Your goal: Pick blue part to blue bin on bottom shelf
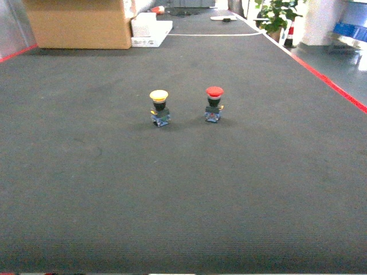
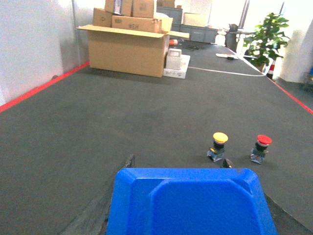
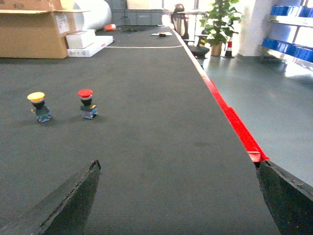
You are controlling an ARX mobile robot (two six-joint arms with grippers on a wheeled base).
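Dark ribbed tabletop [image 1: 183, 200], red edge line, boxes at the back. Blue part [image 2: 190, 205] fills the bottom of the left wrist view and looks clamped in the left hand [image 2: 177, 161]. Right hand [image 3: 177, 166] is spread wide and empty. Blue bins [image 3: 288, 10] sit on a rack at upper right, too far to count. Advice: keep the grip, carry low, and steer clear of the buttons. Count: 1 yellow button [image 1: 159, 107], 1 red button [image 1: 214, 103], 1 blue part.
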